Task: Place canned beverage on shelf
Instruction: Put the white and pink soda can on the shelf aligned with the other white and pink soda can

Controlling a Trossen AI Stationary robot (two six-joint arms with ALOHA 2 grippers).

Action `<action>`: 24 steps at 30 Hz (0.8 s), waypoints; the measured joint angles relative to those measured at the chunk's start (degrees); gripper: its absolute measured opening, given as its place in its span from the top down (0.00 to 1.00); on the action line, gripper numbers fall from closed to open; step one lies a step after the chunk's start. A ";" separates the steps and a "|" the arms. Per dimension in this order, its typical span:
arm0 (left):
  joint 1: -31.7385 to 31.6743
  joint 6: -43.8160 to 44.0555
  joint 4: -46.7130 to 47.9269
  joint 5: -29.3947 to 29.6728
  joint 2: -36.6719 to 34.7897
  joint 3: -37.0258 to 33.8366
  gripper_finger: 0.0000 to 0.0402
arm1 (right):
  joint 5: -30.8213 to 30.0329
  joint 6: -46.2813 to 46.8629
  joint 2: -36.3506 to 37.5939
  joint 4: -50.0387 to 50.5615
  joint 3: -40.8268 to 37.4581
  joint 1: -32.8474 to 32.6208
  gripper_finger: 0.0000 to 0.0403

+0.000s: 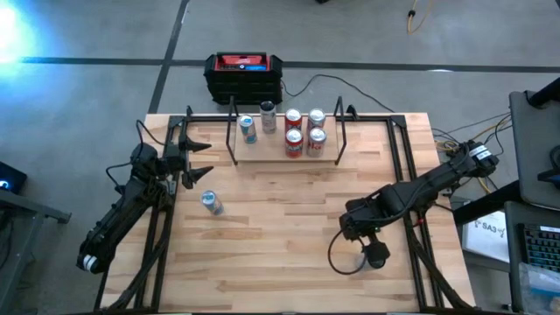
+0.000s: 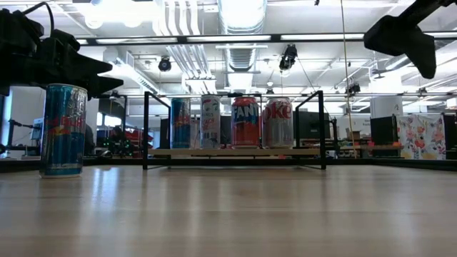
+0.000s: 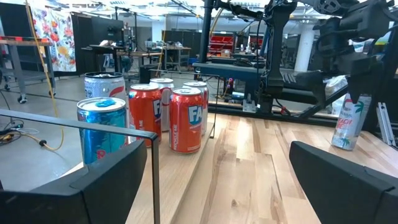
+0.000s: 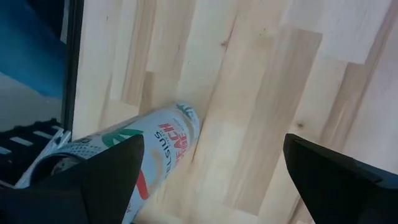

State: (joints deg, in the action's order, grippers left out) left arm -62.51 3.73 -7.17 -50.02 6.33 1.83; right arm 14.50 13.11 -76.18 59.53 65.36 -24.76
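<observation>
Wooden tabletop [image 1: 289,227] carries the shelf [image 1: 285,156] at its far edge, six cans aboard. One white can [image 4: 140,155] stands off the shelf, below the wide-open right gripper [image 1: 374,254], seemingly next for pickup. Left gripper [image 1: 194,160], jaws wide, waits beside the shelf.

Six cans [image 1: 293,131] on shelf [image 1: 271,156] at worktop [image 1: 289,236] rear; lone can [image 1: 211,203] front-left (standing); another can [image 4: 134,158] front-right.
</observation>
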 joint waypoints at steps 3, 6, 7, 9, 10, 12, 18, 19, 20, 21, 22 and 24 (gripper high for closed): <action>0.00 0.00 -0.01 0.00 0.00 0.00 0.05 | -0.60 -2.72 0.00 -0.40 0.00 0.44 0.08; 0.00 0.00 0.01 0.00 0.00 0.00 0.05 | -2.49 -12.13 0.01 -2.73 0.00 1.73 0.08; 0.00 0.00 0.00 0.00 0.00 0.00 0.05 | -3.73 -13.97 0.02 -3.45 0.00 2.16 0.08; -0.01 0.00 -0.01 0.00 0.00 0.00 0.05 | -5.18 -15.06 0.02 -5.93 0.00 2.75 0.08; 0.01 0.00 0.00 0.00 0.00 0.00 0.05 | -5.74 -14.52 0.02 -7.28 0.00 2.78 0.08; 0.01 0.00 -0.01 0.00 0.00 0.00 0.05 | -5.61 -12.37 0.11 -8.85 0.62 2.67 0.08; 0.00 0.00 0.00 0.00 0.00 0.00 0.05 | -5.54 -7.64 0.31 0.58 11.07 -1.17 0.08; 0.00 0.00 0.01 0.00 0.00 0.00 0.05 | -5.51 -5.35 0.31 2.03 13.03 -1.88 0.08; 0.00 0.00 -0.01 0.00 0.00 0.00 0.05 | -5.50 -2.49 0.33 2.83 14.68 -2.48 0.08; 0.01 0.00 -0.01 0.00 0.00 0.00 0.05 | -5.53 0.47 0.37 3.49 15.95 -3.15 0.08; 0.00 0.00 0.00 0.00 0.00 0.00 0.05 | -5.57 3.34 0.39 4.37 16.85 -3.94 0.08; 0.01 0.00 -0.01 0.00 0.00 0.00 0.05 | -5.73 8.22 0.39 5.96 17.45 -5.71 0.08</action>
State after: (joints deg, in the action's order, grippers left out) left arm -62.50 3.73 -7.18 -50.02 6.33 1.83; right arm 8.78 21.33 -75.79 65.48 82.82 -30.47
